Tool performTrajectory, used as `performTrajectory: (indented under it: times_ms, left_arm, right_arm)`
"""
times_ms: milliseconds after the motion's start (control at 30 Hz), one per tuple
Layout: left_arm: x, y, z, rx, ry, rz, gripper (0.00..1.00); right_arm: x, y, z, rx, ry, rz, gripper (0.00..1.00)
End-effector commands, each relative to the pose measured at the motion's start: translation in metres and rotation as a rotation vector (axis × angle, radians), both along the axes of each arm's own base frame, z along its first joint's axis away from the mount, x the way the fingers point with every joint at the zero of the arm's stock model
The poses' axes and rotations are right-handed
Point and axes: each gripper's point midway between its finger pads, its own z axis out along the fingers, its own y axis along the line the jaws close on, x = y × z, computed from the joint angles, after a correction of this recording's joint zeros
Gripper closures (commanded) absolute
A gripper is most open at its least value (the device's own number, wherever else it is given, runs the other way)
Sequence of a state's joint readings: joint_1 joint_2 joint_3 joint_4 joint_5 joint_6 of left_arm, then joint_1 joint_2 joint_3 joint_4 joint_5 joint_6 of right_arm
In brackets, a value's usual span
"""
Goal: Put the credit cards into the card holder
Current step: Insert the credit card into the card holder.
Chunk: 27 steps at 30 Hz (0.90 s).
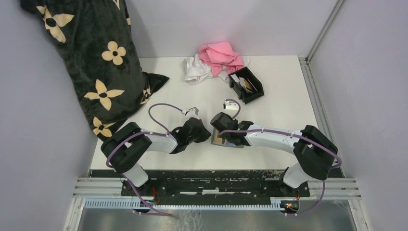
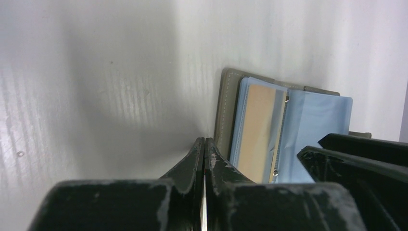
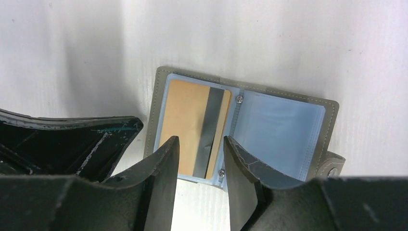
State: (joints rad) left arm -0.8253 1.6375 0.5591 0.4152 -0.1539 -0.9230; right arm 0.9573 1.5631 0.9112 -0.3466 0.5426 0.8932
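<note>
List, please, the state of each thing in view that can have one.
Wallet: open, flat on the table.
Tan card: on one half of the wallet, stripe up.
Card holder: upright, with cards inside.
Left end effector: shut, tips at the wallet's edge.
Right end effector: open, over the tan card.
Pink cloth: crumpled.
White cloth: crumpled.

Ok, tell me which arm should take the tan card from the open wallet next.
Neither, the tan card stays there: the right fingers stand open over the tan card in the wallet; the left fingers are shut beside its edge.
</note>
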Motion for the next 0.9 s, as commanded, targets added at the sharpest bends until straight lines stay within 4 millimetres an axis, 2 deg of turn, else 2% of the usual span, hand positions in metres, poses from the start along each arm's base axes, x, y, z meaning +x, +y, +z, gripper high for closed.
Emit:
performTrajectory:
  times_ms: [0, 167, 367, 467, 600, 733, 867]
  left_arm:
    - [-0.031, 0.039, -0.037, 0.172, 0.117, 0.0, 0.94]
    - [-0.029, 0.041, -0.023, 0.159, 0.083, 0.009, 0.92]
    - [-0.029, 0.039, -0.016, 0.136, 0.07, 0.005, 0.92]
    - [-0.029, 0.038, -0.008, 0.114, 0.054, 0.0, 0.92]
    - [-0.024, 0.035, 0.014, 0.079, -0.004, -0.004, 0.91]
    - [-0.016, 0.032, 0.04, 0.065, -0.06, -0.003, 0.89]
    - [-0.005, 0.025, 0.063, 0.046, -0.105, 0.002, 0.79]
  right_arm:
    - [0.005, -0.008, 0.017, -0.002, -0.055, -0.014, 0.55]
    - [0.002, -0.014, 0.022, -0.01, -0.059, -0.017, 0.54]
    - [-0.001, -0.015, 0.013, -0.007, -0.037, -0.033, 0.54]
    - [0.0, -0.02, 0.016, 0.002, -0.056, -0.057, 0.56]
    - [0.011, -0.029, 0.04, 0.007, -0.113, -0.082, 0.58]
    - [0.031, -0.047, 0.067, 0.01, -0.149, -0.118, 0.58]
    - [0.061, -0.064, 0.096, 0.018, -0.179, -0.133, 0.56]
